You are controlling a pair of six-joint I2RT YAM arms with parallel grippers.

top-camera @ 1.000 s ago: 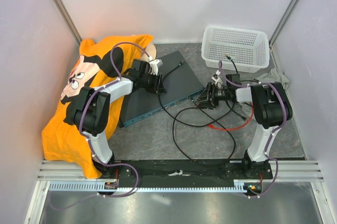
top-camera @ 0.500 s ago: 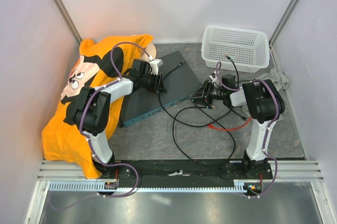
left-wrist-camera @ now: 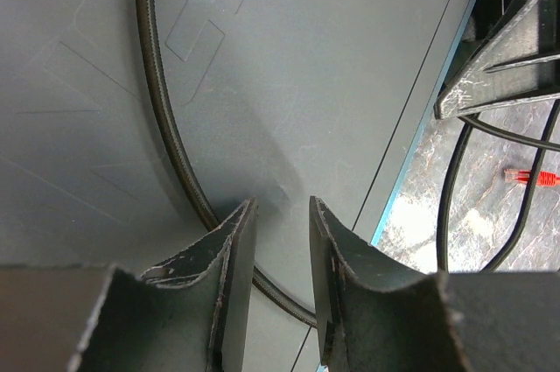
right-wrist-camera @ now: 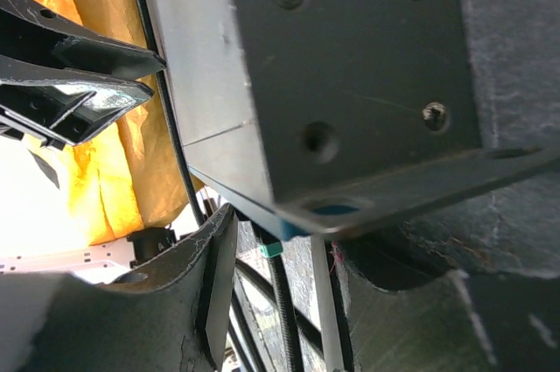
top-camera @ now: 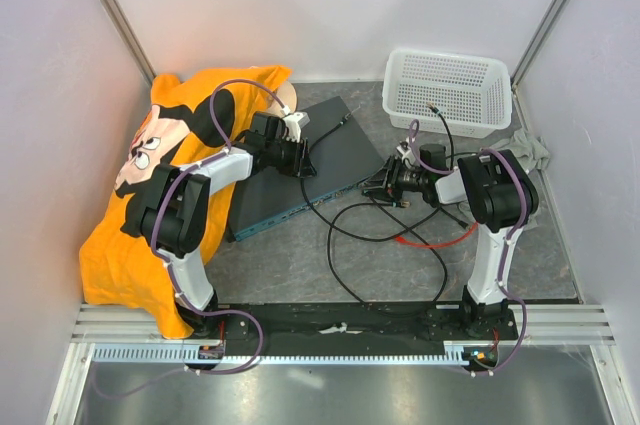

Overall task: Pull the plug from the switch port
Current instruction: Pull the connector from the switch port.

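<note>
The switch (top-camera: 325, 150) lies slanted, dark blue-grey on top, with its teal front face toward me. My left gripper (top-camera: 303, 158) hovers just above its top (left-wrist-camera: 306, 83), jaws a little apart and empty; a black cable (left-wrist-camera: 166, 118) runs across the top beneath the fingers (left-wrist-camera: 236, 249). My right gripper (top-camera: 372, 185) is open at the switch's right front corner (right-wrist-camera: 350, 66). A plug with a teal clip (right-wrist-camera: 273, 249) sits in the front face, its black cable hanging between my right fingers (right-wrist-camera: 214, 284), which do not touch it.
A white mesh basket (top-camera: 445, 90) stands at the back right. An orange cartoon shirt (top-camera: 170, 175) is heaped on the left against the switch. Black cable loops (top-camera: 380, 240) and a red cable (top-camera: 430, 240) lie in front. A grey cloth (top-camera: 530, 150) lies at the right wall.
My right gripper has moved left, up to the switch's right front corner. The left arm and the switch have not moved.
</note>
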